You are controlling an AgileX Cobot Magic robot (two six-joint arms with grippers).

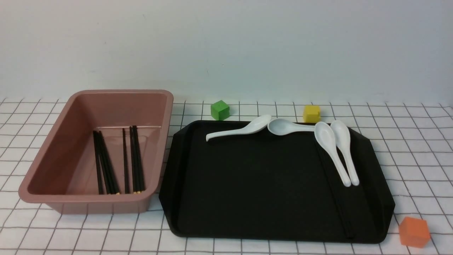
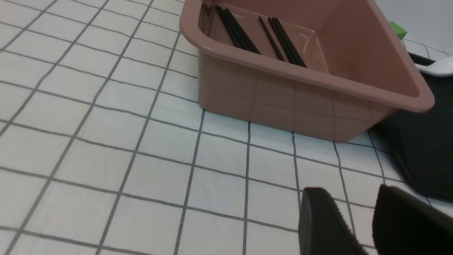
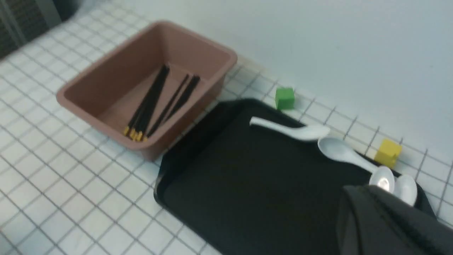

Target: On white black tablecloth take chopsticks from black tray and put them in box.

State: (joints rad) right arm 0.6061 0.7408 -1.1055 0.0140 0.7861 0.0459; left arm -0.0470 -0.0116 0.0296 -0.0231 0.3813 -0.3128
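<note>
Chopsticks (image 1: 118, 163) lie in box (image 1: 88, 205), frame left; one stick (image 1: 346, 223) on tray (image 1: 247, 194), lower right. Left hand (image 2: 350, 202) parted, empty. Right hand (image 3: 389, 219): shut.

Lying on the tablecloth (image 1: 417, 148): box (image 1: 99, 207), black tray (image 1: 265, 184) just beside it, perhaps touching, plus green cube (image 1: 219, 109), yellow cube (image 1: 311, 113) and orange cube (image 1: 414, 231).

chopsticks (image 1: 137, 159) in pink box (image 1: 120, 92), nr blk tray (image 1: 265, 198)

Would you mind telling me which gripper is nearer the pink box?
Left. The left gripper hovers beside the box; the right gripper is farther, across the black tray.
</note>
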